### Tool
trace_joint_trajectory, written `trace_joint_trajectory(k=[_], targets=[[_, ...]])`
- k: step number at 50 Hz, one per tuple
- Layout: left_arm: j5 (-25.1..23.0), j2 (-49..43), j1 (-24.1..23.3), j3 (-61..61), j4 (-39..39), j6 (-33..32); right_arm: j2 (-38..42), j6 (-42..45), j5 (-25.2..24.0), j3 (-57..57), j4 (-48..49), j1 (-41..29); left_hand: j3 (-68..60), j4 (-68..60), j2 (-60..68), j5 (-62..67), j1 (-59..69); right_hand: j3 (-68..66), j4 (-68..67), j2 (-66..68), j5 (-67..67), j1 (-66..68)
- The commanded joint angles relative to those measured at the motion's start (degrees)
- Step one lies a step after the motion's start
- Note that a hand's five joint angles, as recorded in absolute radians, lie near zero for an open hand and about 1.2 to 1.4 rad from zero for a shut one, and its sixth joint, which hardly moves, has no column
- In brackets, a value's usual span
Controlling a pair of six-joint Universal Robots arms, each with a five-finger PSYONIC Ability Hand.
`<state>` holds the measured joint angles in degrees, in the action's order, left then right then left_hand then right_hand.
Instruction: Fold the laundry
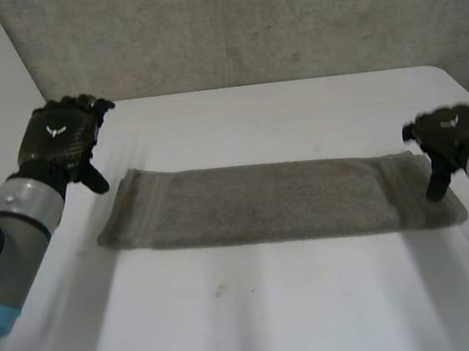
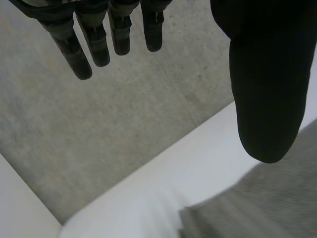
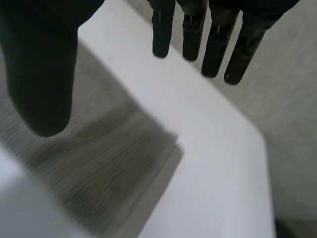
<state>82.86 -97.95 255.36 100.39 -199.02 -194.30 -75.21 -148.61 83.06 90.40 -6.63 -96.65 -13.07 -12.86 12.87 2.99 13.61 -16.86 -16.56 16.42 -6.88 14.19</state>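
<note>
A grey towel [image 1: 263, 204] lies flat across the middle of the table [image 1: 258, 315] as a long strip, apparently folded lengthwise. It looks soft, limp and light, so it is best pinched at the corners of a short end. The left hand [image 1: 59, 139] hovers by its left end and the right hand [image 1: 447, 138] by its right, each with fingers straight, thumb apart, holding nothing.
</note>
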Motion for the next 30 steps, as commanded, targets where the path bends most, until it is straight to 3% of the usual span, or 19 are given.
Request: trace_joint_trajectory(k=[1,8,24,29,30], targets=[[0.1,0.4,0.1,5.8,-2.2,3.8,1.9,0.3,-4.7,10.4,10.6,5.7,-1.0,-1.2,1.2,1.1,0.5,-19.8,-20.1,20.2,-19.8,22.5],[0.3,-0.7,0.4,7.1,-4.2,3.8,6.3,1.1,-5.2,11.4,16.1,7.3,-1.0,-1.2,1.2,1.1,0.5,-26.9,-27.2,27.3,-26.8,29.5],[0.2,-1.4,0.5,7.7,-4.4,3.8,10.3,4.7,-5.1,10.3,16.2,9.3,-0.7,-0.9,0.9,0.8,0.1,-29.2,-29.5,29.7,-29.2,31.9],[0.2,-1.5,0.5,7.9,-4.4,3.8,11.3,5.1,-5.5,10.2,16.3,9.3,-0.7,-0.9,0.9,0.8,0.1,-43.9,-44.2,44.3,-43.8,46.5],[0.2,-1.5,0.5,7.9,-4.4,3.8,11.8,5.5,-5.4,9.9,16.4,9.3,-0.7,-0.9,0.9,0.8,0.1,-62.9,-63.2,63.4,-62.9,65.6]])
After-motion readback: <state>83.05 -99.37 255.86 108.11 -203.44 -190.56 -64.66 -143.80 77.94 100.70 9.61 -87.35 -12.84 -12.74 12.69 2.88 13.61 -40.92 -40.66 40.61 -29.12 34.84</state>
